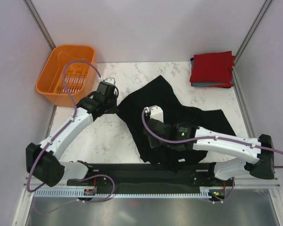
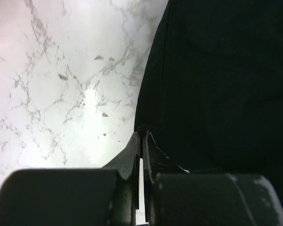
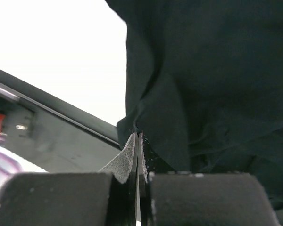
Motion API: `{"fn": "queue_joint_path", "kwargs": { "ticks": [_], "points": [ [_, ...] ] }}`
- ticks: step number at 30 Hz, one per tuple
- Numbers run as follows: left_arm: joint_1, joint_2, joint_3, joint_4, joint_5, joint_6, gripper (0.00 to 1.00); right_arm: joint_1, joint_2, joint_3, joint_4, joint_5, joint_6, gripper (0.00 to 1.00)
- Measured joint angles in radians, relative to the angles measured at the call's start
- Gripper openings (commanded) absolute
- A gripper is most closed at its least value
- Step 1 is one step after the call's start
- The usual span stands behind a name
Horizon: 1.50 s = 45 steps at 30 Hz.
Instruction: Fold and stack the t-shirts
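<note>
- The left tool (image 2: 141, 141) is pinched tight on the left edge of the black t-shirt (image 1: 179, 110).
- The right tool (image 3: 137, 141) is clamped on a near fold of the same shirt.
- The shirt lies rumpled mid-surface (image 1: 108, 136).
- At the far right corner, a folded red t-shirt (image 1: 211, 67) rests on a grey-blue t-shirt (image 1: 207, 85).
- An orange basket (image 1: 52, 70) sits far left.

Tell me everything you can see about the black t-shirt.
The black t-shirt is soft, plain dark cloth. It lies unfolded and rumpled across the middle of the marble table, with one end pointing toward the far edge. The left arm's jaws are shut on its left edge, and the right arm's jaws are shut on a fold at its near side. A small white tag shows near its near edge.
</note>
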Motion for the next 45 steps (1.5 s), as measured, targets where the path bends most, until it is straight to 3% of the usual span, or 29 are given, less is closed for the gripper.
{"fn": "queue_joint_path", "kwargs": {
  "ticks": [13,24,33,40,45],
  "points": [
    [0.001,-0.299,0.333,-0.129,0.018,-0.037,0.02,0.002,-0.211,0.354,-0.211,0.229,-0.148,0.00],
    [0.001,-0.410,0.665,-0.175,-0.039,-0.042,0.02,0.002,-0.424,0.721,-0.180,0.314,-0.478,0.00],
    [0.001,-0.467,0.922,-0.153,-0.040,0.020,0.02,-0.014,-0.407,1.030,-0.104,0.013,-0.740,0.00],
    [0.001,-0.628,0.859,-0.005,0.001,0.077,0.02,-0.064,-0.362,1.214,-0.037,-0.227,-0.836,0.00],
    [0.000,-0.691,0.865,0.088,0.024,0.105,0.02,-0.120,-0.356,1.227,0.042,-0.372,-0.827,0.00]
  ]
}}
